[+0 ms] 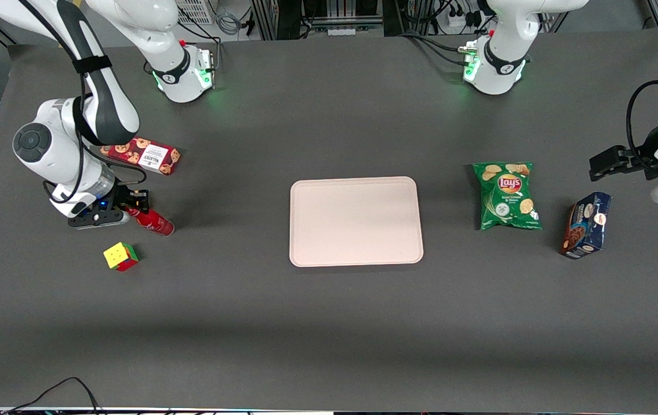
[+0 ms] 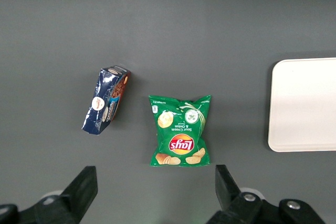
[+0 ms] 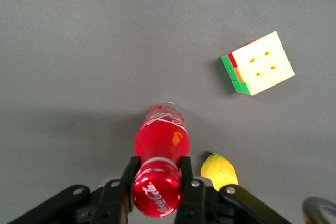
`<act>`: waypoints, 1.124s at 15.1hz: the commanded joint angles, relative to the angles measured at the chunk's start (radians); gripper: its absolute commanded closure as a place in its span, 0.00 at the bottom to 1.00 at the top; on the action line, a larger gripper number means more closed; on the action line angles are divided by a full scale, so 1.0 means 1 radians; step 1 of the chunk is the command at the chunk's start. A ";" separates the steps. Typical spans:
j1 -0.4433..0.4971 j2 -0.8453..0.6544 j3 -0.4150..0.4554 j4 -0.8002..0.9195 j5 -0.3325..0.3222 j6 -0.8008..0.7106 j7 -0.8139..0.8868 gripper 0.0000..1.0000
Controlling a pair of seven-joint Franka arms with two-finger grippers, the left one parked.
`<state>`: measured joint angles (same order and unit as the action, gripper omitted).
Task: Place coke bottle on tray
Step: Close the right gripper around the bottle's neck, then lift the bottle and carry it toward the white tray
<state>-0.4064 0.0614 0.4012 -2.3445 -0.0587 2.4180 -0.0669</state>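
Note:
The coke bottle (image 1: 153,221) is small and red with a red cap. It stands upright near the working arm's end of the table. My right gripper (image 1: 133,207) is closing on its neck just below the cap; in the right wrist view both fingers (image 3: 129,172) close on the bottle (image 3: 160,135) from either side, gripper (image 3: 157,174) around it. The tray (image 1: 355,221) is pale pink-beige, flat and bare, at the table's middle, well away from the bottle. Its edge also shows in the left wrist view (image 2: 304,104).
A red cookie box (image 1: 142,154) lies farther from the camera than the bottle. A colour cube (image 1: 120,256) sits nearer the camera, also seen from the wrist (image 3: 257,64). A yellow lemon (image 3: 219,170) lies beside the gripper. A green chip bag (image 1: 506,195) and blue box (image 1: 586,225) lie toward the parked arm.

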 commanded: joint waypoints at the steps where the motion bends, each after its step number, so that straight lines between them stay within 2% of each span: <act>1: 0.001 -0.014 0.001 0.002 -0.012 0.010 -0.021 1.00; 3: 0.006 -0.043 0.002 0.016 -0.012 -0.002 -0.018 1.00; 5: 0.008 -0.070 0.004 0.065 -0.010 -0.083 -0.018 1.00; 9: 0.008 -0.087 0.031 0.290 -0.006 -0.400 -0.018 1.00; 14: 0.009 -0.075 0.120 0.574 0.014 -0.698 0.022 1.00; 17: 0.024 -0.057 0.182 0.681 0.046 -0.749 0.123 1.00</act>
<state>-0.3992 -0.0299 0.5332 -1.7834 -0.0354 1.7312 -0.0338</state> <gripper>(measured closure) 0.648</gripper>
